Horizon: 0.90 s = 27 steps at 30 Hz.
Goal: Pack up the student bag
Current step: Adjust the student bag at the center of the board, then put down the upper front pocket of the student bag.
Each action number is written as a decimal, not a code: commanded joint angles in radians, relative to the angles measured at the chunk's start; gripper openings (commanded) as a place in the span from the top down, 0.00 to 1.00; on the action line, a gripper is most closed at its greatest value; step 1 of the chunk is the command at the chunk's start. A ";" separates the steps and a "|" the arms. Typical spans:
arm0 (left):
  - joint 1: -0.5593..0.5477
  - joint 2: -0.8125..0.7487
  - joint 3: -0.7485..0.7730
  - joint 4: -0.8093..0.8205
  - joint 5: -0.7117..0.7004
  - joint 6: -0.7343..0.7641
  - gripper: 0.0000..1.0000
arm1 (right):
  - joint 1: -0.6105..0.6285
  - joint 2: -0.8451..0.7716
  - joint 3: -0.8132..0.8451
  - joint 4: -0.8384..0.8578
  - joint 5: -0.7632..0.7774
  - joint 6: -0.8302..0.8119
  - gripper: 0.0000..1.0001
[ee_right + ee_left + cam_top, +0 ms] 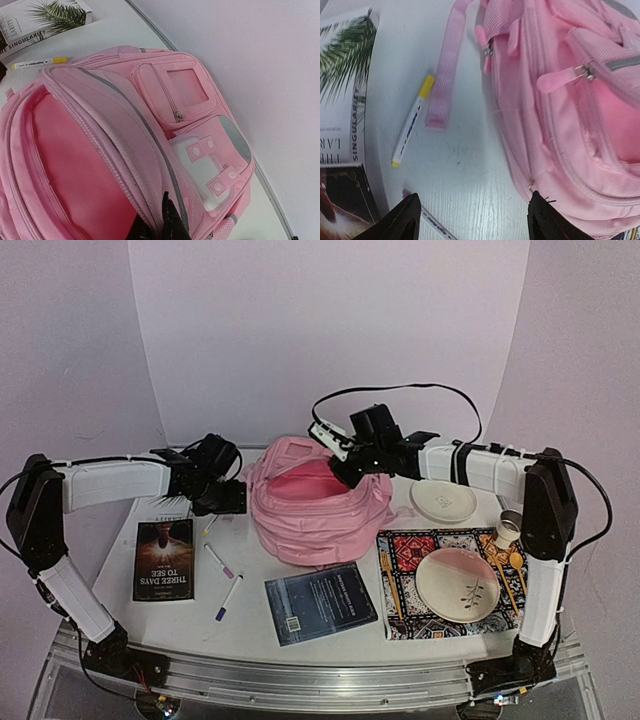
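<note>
The student bag [318, 508] is a large pink backpack lying mid-table with its main compartment [75, 165] gaping open. My right gripper [350, 472] comes in from the back right and is shut on the zip rim of that opening [161, 226], pinching the fabric edge. My left gripper [226, 498] hovers just left of the bag. It is open [472, 220], with bare table between its fingers and the bag's side seam [540, 165] by the right fingertip. A loose pink strap [445, 75] lies on the table.
A yellow-capped marker [412, 122] and a palm-cover book [342, 100] lie left of the bag. Nearer the front are a black book [165, 558], two markers [220, 560], and a dark blue book [320, 602]. A patterned placemat [400, 545] with a plate, cutlery and a cup [510, 528] fills the right.
</note>
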 commanded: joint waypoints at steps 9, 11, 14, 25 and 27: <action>0.011 0.027 -0.115 -0.090 0.002 -0.293 0.27 | 0.045 -0.098 0.002 0.081 0.029 0.063 1.00; 0.013 0.048 -0.120 -0.090 -0.003 -0.305 0.29 | 0.049 -0.096 0.000 0.080 0.027 0.063 1.00; 0.013 0.078 -0.122 -0.089 0.002 -0.323 0.34 | 0.057 -0.096 -0.003 0.080 0.026 0.065 1.00; 0.013 0.139 -0.176 -0.073 0.013 -0.388 0.50 | 0.078 -0.084 -0.011 0.081 0.016 0.075 1.00; 0.013 0.153 -0.183 -0.058 0.030 -0.384 0.55 | 0.080 -0.081 -0.010 0.081 0.015 0.075 1.00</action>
